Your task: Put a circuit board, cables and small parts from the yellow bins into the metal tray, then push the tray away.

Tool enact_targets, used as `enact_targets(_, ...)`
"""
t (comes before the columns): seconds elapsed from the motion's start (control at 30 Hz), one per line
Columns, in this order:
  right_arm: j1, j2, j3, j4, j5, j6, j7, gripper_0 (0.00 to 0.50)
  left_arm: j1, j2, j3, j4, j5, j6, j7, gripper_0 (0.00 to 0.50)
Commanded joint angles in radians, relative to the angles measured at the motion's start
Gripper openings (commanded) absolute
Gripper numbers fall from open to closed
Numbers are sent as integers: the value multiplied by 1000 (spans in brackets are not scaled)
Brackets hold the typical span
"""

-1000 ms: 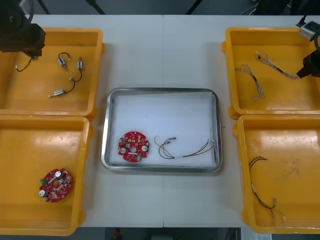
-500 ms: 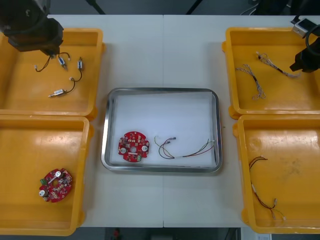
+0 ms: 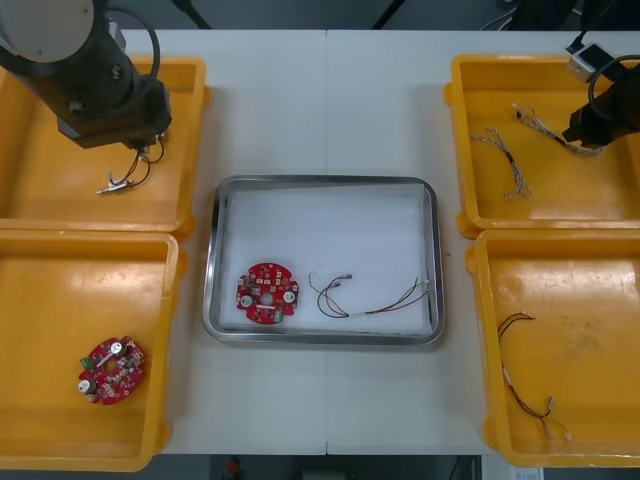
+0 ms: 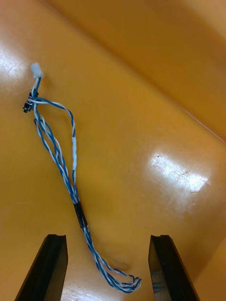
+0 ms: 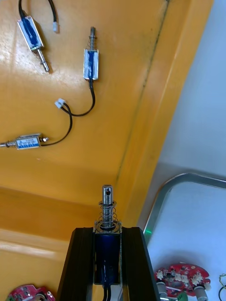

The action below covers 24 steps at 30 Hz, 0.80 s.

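My left gripper point(image 5: 107, 233) is shut on a small metal part point(image 5: 107, 207) with a blue body, a spring and a pin. It hangs over the far left yellow bin point(image 3: 190, 130), close to the wall nearest the metal tray point(image 3: 212, 260). Three more small metal parts point(image 5: 91, 63) lie on that bin's floor. The tray holds a red circuit board point(image 3: 266, 293) and a thin cable point(image 3: 370, 300). My right gripper point(image 4: 108, 242) stands open over the far right bin point(image 3: 465, 140), its fingers point(image 4: 52, 263) on either side of a twisted blue and white cable point(image 4: 59, 155).
A second red board point(image 3: 110, 368) lies in the near left bin point(image 3: 170, 330). Another twisted cable point(image 3: 505, 160) sits in the far right bin. A black cable point(image 3: 525, 385) lies in the near right bin point(image 3: 480, 330). Bare table surrounds the tray.
My left arm has moved right across the far left bin toward the tray, carrying the small part. My right gripper has shifted slightly left over the twisted cable.
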Motion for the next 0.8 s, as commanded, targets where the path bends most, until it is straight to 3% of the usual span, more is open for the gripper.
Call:
enact_targets(0.03,-53,15,-31,25,6,-31,51,500,4,-115,28,-52,-88,68,208,0)
enact_targets(0.27,-53,42,-30,74,-5,-85,69,500,14,-252,16,-50,-193,91,296,0)
enact_targets(0.43,-53,58,-31,110,-37,-115,75,500,14,-319,-84,-50,-292,90,378,0)
enact_targets(0.8,-33,64,-48,113,-78,-121,77,500,74,-385,-216,-43,-345,38,480,0)
